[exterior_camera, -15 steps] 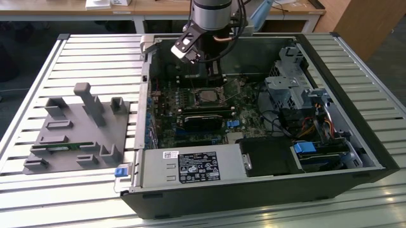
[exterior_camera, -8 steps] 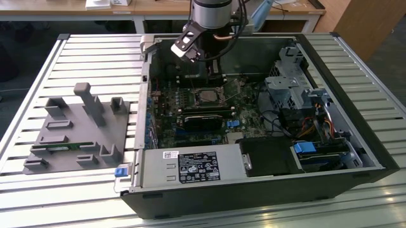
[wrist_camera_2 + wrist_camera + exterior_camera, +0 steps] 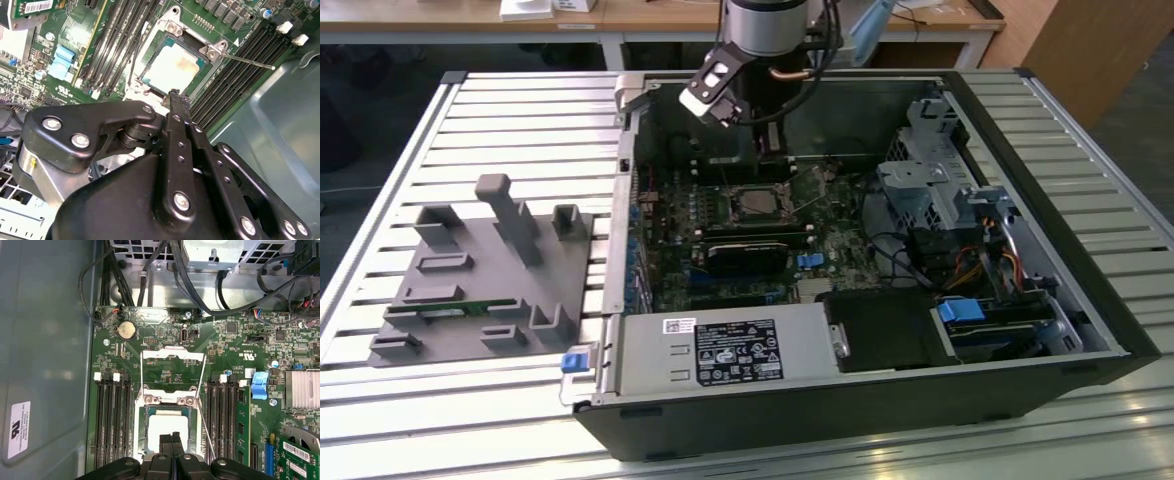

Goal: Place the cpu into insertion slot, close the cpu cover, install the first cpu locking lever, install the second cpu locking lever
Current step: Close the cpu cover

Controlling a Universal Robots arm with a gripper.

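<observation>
The cpu is seated, but the cpu cover beside it stands open, levers unlatched, and the gripper hovers over the cpu, fingers together.

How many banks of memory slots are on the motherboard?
2. The first bank lies between the socket and the case wall; the second bank lies across the socket, toward the blue clip. The cpu sits between them. The gripper may hide more.
</observation>
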